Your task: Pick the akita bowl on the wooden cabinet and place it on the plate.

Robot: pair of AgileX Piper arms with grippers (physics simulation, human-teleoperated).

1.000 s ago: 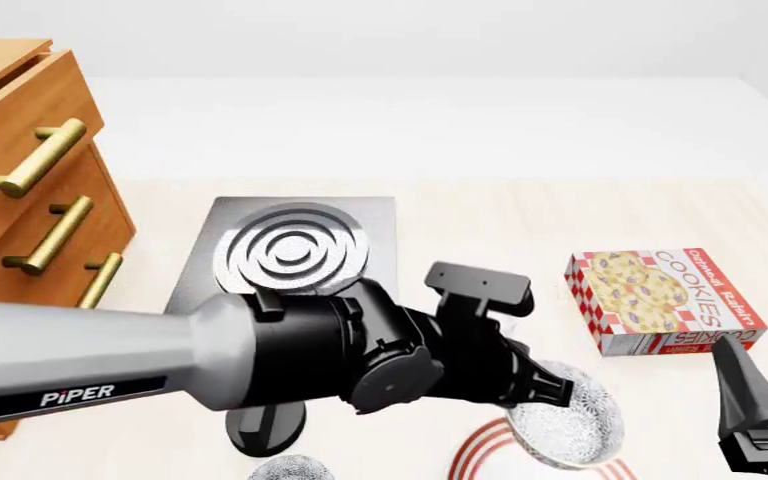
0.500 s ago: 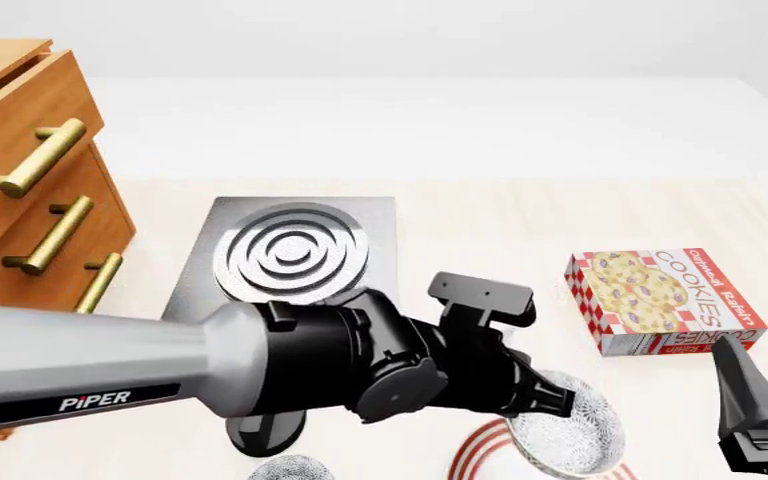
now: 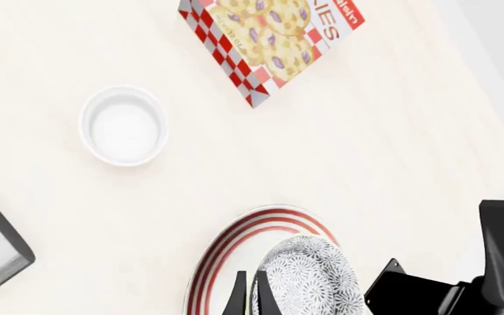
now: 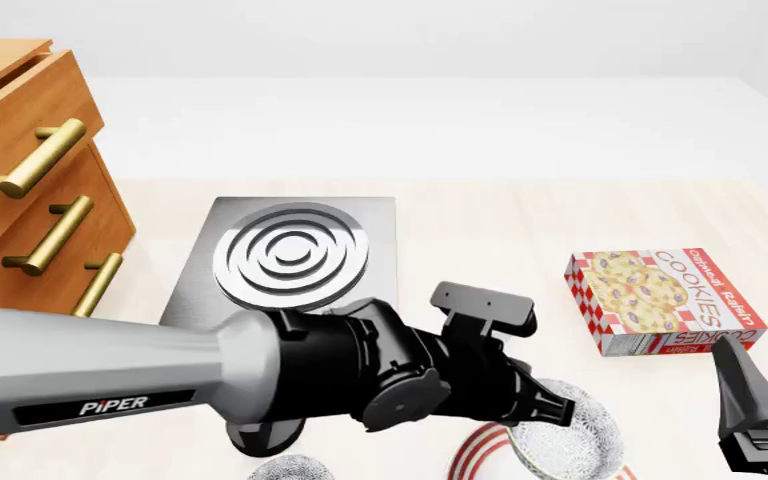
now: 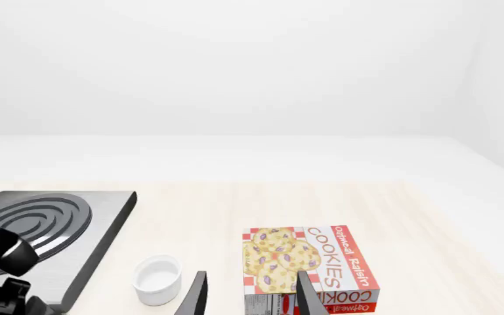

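The left gripper (image 3: 247,298) pinches the rim of the bowl (image 3: 309,279), holding it over the plate (image 3: 226,246), near the table's front edge. The right gripper (image 5: 250,295) hangs spread, apart from it. Beyond lie a white cup (image 3: 123,125), a cookie box (image 4: 662,298) and a burner (image 4: 291,255); the cabinet (image 4: 17,180) stands far left

cookie box (image 5: 309,262) beyond parted jaws
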